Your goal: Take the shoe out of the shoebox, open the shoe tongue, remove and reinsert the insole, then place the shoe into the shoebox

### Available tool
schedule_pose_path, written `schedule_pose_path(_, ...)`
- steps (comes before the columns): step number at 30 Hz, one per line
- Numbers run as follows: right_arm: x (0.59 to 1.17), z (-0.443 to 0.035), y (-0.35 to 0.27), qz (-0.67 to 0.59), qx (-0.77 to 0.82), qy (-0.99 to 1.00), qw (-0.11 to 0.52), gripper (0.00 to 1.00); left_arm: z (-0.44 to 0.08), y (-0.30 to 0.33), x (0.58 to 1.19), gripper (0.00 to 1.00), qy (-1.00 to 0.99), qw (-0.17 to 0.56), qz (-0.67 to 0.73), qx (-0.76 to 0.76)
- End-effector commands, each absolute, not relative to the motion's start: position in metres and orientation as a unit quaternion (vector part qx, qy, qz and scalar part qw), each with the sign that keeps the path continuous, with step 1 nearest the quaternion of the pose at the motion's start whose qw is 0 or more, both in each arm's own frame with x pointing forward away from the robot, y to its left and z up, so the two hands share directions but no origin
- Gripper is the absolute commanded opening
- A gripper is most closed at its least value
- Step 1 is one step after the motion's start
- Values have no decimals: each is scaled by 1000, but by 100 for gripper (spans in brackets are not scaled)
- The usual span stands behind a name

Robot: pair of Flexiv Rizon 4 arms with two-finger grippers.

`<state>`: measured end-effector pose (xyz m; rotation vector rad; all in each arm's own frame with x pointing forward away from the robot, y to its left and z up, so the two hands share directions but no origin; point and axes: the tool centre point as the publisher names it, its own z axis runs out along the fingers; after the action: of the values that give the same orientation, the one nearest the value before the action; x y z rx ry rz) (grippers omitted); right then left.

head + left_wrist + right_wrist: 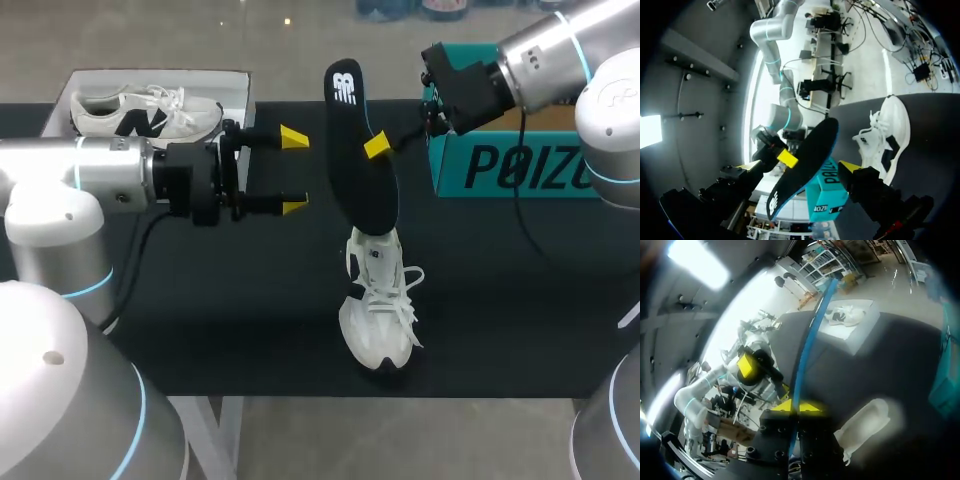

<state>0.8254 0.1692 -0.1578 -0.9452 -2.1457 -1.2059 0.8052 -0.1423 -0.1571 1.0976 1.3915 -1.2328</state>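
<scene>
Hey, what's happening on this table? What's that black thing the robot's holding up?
The right end effector is pinching a black insole, holding it upright over a white shoe on the black table, with the insole's lower end at the shoe's opening. The left end effector is open beside the insole, not touching it. A second shoe sits in the white shoebox at the far left. Whether the insole is coming out or going in can't be told.

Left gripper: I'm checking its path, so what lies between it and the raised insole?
Nothing: in the head view the stretch from the left gripper to the insole is bare.
</scene>
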Motion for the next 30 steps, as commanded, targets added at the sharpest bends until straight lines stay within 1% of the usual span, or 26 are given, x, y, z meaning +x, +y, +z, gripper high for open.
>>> schedule_pose_path(1,825,-158,170,-442,-348,-788,249,0,-157,-132,804,100,613,426,-497,443)
schedule_pose_path(9,825,-158,170,-442,-348,-788,249,0,-163,-108,787,100,710,315,-472,417)
schedule_pose_path(16,825,-158,170,-442,-348,-788,249,0,-173,-94,768,100,764,252,-454,382)
schedule_pose_path(22,825,-158,170,-442,-348,-788,249,0,-184,-81,758,100,783,239,-453,354)
schedule_pose_path(30,825,-158,170,-442,-348,-788,249,0,-192,-66,760,100,804,230,-440,326)
